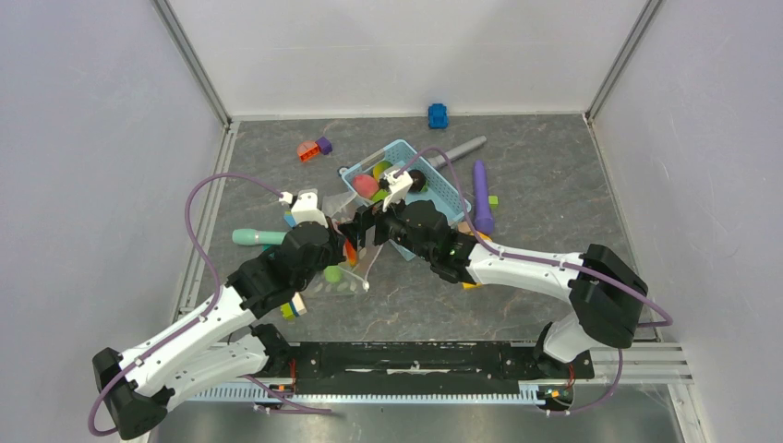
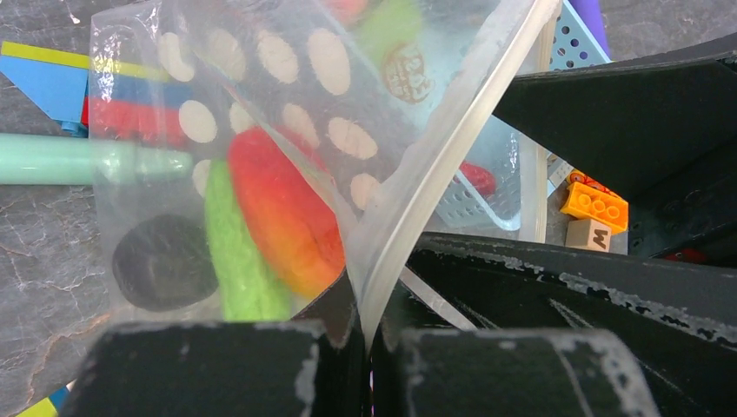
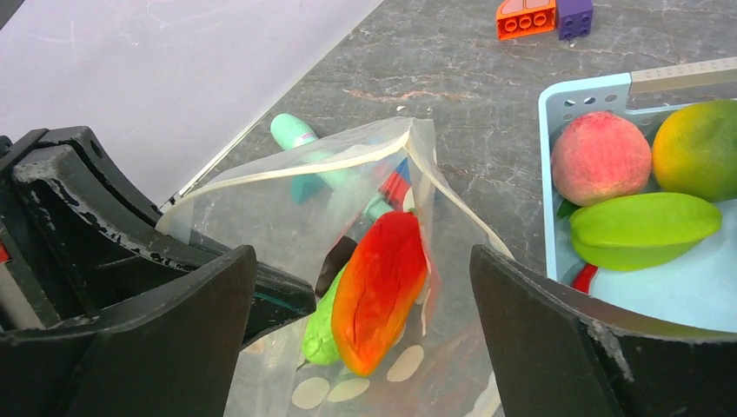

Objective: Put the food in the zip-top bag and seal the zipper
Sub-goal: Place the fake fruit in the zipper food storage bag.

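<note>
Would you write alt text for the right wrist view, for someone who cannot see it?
The open right gripper frames the open zip-top bag, holding red-orange, green and dark food; three more fruits lie in the light-blue basket.

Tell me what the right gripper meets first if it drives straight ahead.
Probably the zip-top bag, which lies straight ahead of the open right gripper; the red-orange food sits inside it, just beyond. Depth is unclear.

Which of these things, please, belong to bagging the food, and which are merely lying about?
For the job: dotted bag, red-orange fruit already inside, peach, green fruit, mango in the basket.
Lying about: purple stick, bricks, blue toy car, mint tube.
</note>
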Robot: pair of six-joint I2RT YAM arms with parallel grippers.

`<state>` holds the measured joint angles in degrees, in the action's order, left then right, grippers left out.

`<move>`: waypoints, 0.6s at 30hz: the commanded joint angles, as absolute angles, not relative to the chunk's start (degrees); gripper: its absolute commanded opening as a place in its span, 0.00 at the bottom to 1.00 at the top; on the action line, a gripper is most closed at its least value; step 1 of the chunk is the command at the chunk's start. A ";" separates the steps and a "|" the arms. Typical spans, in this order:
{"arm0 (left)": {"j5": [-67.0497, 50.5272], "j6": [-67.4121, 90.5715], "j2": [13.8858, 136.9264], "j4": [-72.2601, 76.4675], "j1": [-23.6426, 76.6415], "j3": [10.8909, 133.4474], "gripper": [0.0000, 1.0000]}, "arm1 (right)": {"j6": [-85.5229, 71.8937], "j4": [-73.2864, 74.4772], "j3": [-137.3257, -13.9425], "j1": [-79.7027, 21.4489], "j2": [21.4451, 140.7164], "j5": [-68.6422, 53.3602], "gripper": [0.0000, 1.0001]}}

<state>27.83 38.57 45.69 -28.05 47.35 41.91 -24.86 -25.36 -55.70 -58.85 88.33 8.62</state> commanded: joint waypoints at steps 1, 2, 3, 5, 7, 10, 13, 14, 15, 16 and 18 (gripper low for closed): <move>27.82 37.35 45.04 -25.33 47.20 41.85 0.02 | -22.72 -25.84 -58.20 -59.13 86.57 9.55 0.98; 27.95 37.35 45.09 -25.36 47.20 41.86 0.02 | -22.25 -25.84 -58.13 -59.15 86.18 9.22 0.98; 28.00 37.38 45.09 -25.39 47.20 41.87 0.02 | -21.84 -25.84 -58.18 -59.15 85.88 8.96 0.98; 28.11 37.35 45.05 -25.40 47.19 41.88 0.02 | -20.69 -25.83 -58.04 -59.15 84.88 8.63 0.98; 28.28 37.47 45.14 -25.45 47.21 41.86 0.02 | -18.54 -25.91 -57.95 -59.15 83.90 8.44 0.98; 28.39 37.55 45.08 -25.58 47.20 41.93 0.02 | -14.24 -23.82 -58.27 -59.07 82.34 9.72 0.98; 28.48 37.53 45.03 -25.66 47.17 41.97 0.02 | -10.50 -21.16 -57.80 -58.91 80.17 13.13 0.98; 28.48 37.53 44.92 -25.66 47.19 41.97 0.02 | -9.48 -20.21 -57.50 -58.74 79.42 14.75 0.98; 28.48 37.61 44.96 -25.71 47.19 41.92 0.02 | -8.72 -19.32 -57.33 -58.55 78.73 16.04 0.98; 28.48 37.58 44.98 -25.75 47.15 41.97 0.02 | -8.26 -17.98 -57.30 -58.21 78.28 18.10 0.98; 28.48 37.68 44.97 -25.80 47.19 41.95 0.02 | -7.57 -13.91 -58.03 -57.27 77.88 20.99 0.98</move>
